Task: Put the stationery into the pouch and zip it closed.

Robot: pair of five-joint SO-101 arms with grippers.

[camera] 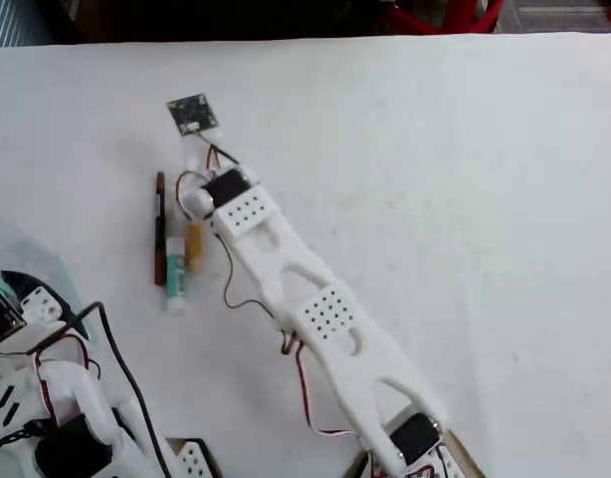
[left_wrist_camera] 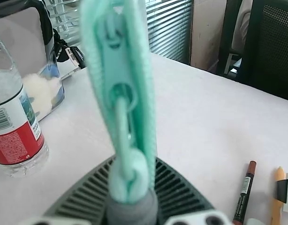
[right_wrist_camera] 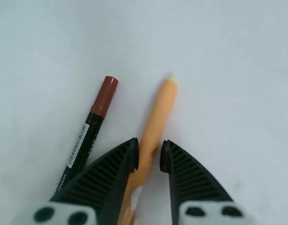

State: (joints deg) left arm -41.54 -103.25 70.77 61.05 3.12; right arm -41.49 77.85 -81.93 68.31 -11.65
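On the left, the left end effector (left_wrist_camera: 132, 190) is clenched on one end of the mint green pouch (left_wrist_camera: 118, 70). It holds the pouch up on its edge, above the table (camera: 465, 149). The zip pull (left_wrist_camera: 125, 140) hangs down toward the end effector. From here one cannot tell if the zip is open or shut. A water bottle (left_wrist_camera: 12, 122) stands on the table off to the side of the pouch.

Moving right, three bits of stationery lie side by side on the table, not far from the pouch. First comes the brown pencil (camera: 160, 224). Just beside it is the white and green stick (camera: 175, 277). Then comes the orange pen (right_wrist_camera: 155, 115).

The right end effector (right_wrist_camera: 148, 152) is down over the orange pen. Its two fingers (right_wrist_camera: 116, 173) sit one on each side of the pen. They are released, with a small gap showing, so the pen is not grabbed yet. The brown pencil lies just outside one finger.

So the step in hand looks like picking up the first thing, the orange pen. None of the three things is in the pouch yet, so the job is only at its start.

The next move calls for the fingers to squeeze the pen without bumping the brown pencil. Then the pen needs a lift and a trip over to the pouch. The pouch mouth must be open for the pen to slide in, and the zip comes last
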